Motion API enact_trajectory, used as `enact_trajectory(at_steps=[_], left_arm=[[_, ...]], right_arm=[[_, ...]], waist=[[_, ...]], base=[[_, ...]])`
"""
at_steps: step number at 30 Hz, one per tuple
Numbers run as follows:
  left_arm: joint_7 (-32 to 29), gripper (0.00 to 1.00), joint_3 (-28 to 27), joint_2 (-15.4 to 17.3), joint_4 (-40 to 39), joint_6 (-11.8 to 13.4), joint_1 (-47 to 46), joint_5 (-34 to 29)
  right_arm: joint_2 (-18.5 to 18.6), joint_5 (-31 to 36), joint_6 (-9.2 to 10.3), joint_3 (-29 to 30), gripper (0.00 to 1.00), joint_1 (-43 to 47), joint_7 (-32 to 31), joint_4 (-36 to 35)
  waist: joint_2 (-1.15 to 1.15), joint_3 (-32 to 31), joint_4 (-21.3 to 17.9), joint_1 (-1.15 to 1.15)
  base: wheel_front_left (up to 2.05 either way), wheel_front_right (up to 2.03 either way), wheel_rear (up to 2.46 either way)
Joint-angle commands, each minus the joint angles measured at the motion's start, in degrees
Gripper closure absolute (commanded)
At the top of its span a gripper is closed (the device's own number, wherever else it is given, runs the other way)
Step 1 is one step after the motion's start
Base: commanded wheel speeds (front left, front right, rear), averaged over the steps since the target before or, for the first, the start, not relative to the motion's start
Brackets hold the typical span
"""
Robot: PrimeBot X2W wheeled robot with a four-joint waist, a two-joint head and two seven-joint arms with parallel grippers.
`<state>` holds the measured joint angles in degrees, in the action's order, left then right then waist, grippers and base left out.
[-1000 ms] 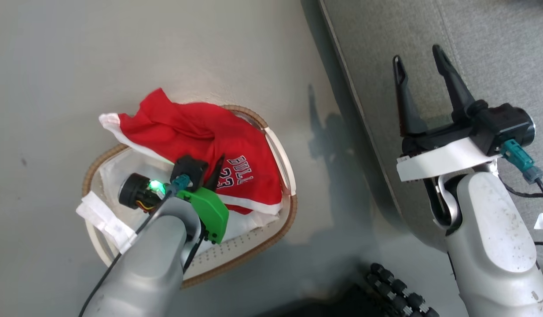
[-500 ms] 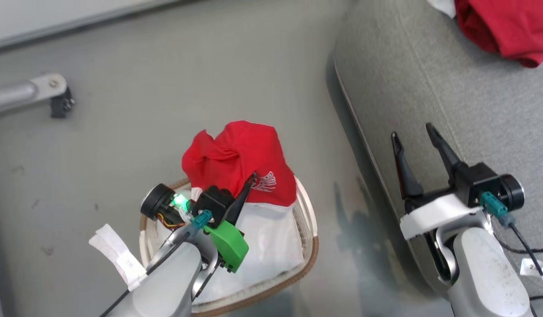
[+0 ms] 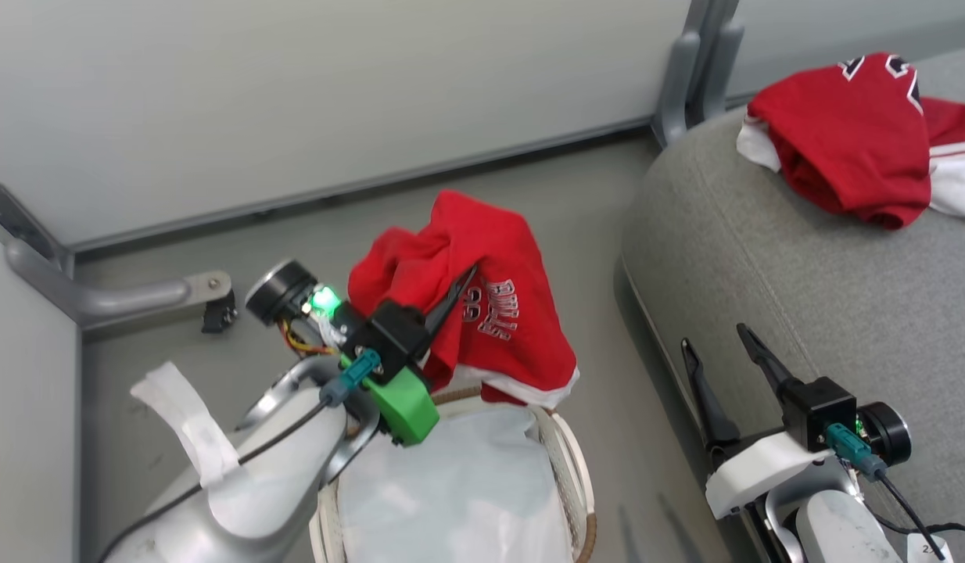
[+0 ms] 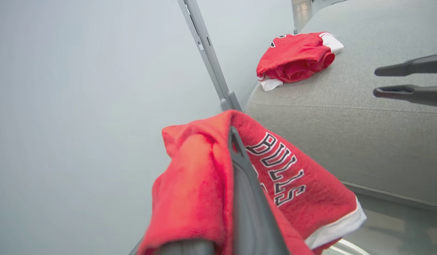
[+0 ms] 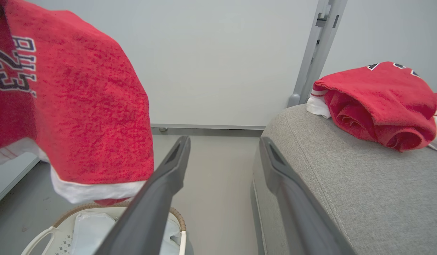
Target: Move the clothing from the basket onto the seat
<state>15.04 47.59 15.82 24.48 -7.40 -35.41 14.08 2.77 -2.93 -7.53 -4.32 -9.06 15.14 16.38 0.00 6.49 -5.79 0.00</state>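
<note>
One jersey (image 3: 521, 328) held; head view shows basket (image 3: 567, 469) beneath.

Left gripper (image 3: 451, 301): clamped jersey (image 3: 506, 320) above basket (image 3: 578, 477)
Right gripper (image 3: 717, 344): stood spread, empty, beside seat (image 3: 764, 274)
Second garment (image 3: 842, 148): lay bunched on seat

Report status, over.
Left gripper shut on BULLS garment, held above basket. Right gripper open, empty, by seat edge. Second garment already on seat. Way to seat looks open.
</note>
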Motion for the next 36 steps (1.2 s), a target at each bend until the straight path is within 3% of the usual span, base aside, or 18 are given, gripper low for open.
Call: enact_trajectory(at_steps=[1, 9, 18, 36], left_arm=[[0.11, 1.00, 0.45, 0.66, -0.73, -0.12, -1.78, 0.51], [-1.96, 1.00, 1.45, 2.75, -3.80, -0.12, -11.66, 1.63], [-3.19, 1.00, 1.75, 2.94, -5.88, -0.01, -18.02, 2.79], [-3.56, 1.00, 5.64, 2.03, -8.58, 0.22, -17.57, 5.42]], right_arm=[[0.23, 0.11, 0.08, -0.21, 0.00, 1.11, 0.02, 0.12], [0.18, 0.38, 0.08, -2.72, 0.00, 1.42, 0.01, -0.06], [0.21, 0.81, 0.08, -6.74, 0.00, -2.14, 0.01, -0.01], [0.21, 4.69, 0.08, -8.68, 0.00, -13.43, 0.01, 0.23]], waist=[[0.00, -5.84, 2.01, 0.00], [0.00, -7.07, 1.95, 0.00], [0.00, -7.45, 1.61, 0.00], [0.00, -8.23, 3.95, 0.00]], base=[[0.00, 0.00, 0.00], [0.00, 0.00, 0.00], [0.00, 0.00, 0.00], [0.00, 0.00, 0.00]])
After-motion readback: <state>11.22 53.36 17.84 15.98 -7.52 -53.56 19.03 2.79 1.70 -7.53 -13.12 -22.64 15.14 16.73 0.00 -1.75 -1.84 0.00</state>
